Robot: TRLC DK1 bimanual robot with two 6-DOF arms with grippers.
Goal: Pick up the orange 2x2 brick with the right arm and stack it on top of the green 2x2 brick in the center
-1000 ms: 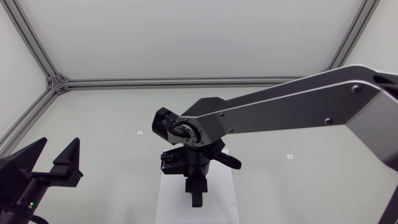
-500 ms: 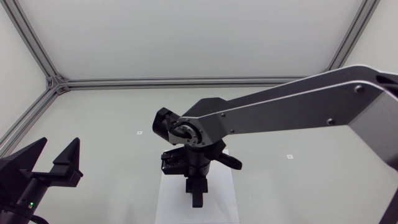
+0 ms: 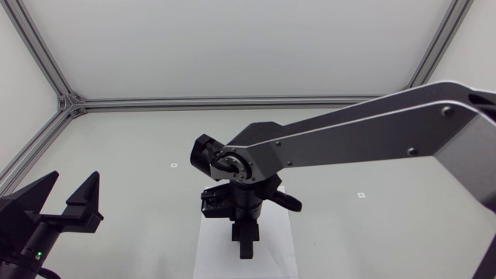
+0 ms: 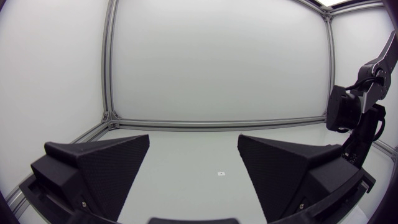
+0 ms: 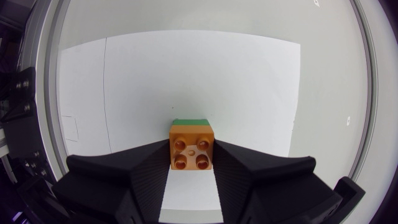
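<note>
You're in a lab test cell.
Aluminium frame [image 3: 232, 101] across the upper half, plain white table [image 3: 139, 151], grey robot arm [image 3: 349, 132] at right.

My left hand [image 4: 194, 149] is above the table [image 4: 186, 155], its two wedge fingers [image 4: 99, 168] spread wide with nothing between them. Ahead of the hand, in line with the gap and nearer one finger, a small white tag with a dark dot [image 4: 220, 173] sits on the table. Farther ahead, out past that same finger, my right arm [image 4: 354, 118] stands with its black links bent down toward the table.
</note>
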